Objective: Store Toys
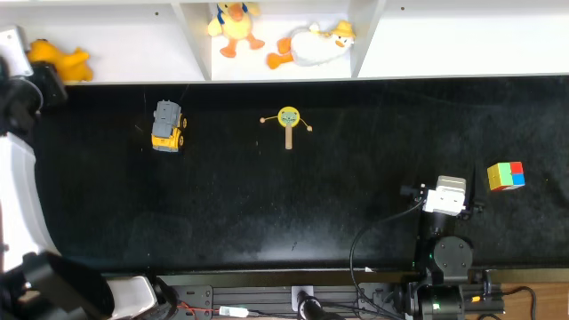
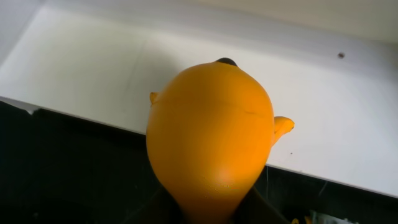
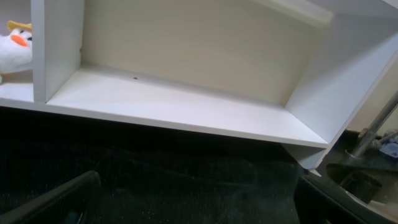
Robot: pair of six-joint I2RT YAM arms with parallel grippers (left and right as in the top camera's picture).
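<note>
1. A white shelf (image 1: 444,44) ran along the upper edge of the top view. It was divided into left, middle and right compartments, and a black mat (image 1: 293,213) covered the table below it.
2. The left gripper (image 1: 46,80) stood at the upper left of the frame, at the front lip of the left compartment. Its fingers were clamped on an orange duck toy (image 2: 211,143).
3. In the top view the orange duck toy lay inside the left compartment. The left wrist view showed it over the front edge of that compartment's floor. Whether it rested on the floor could not be told.
4. The right gripper (image 1: 444,188) was at the lower right of the frame, over the mat and just left of the colour cube. Its fingers (image 3: 56,196) were spread wide with nothing between them, and they faced the right compartment.
5. A yellow duck plush (image 1: 236,25) and a white duck plush (image 1: 311,46) lay side by side in the middle compartment.
6. A toy truck (image 1: 167,126) stood on the mat at upper left of centre, near the shelf front.
7. A rattle drum (image 1: 288,122) lay on the mat at upper centre, its handle pointing down the frame.
8. A colour cube (image 1: 505,176) sat on the mat at the right edge, near the right gripper.
</note>
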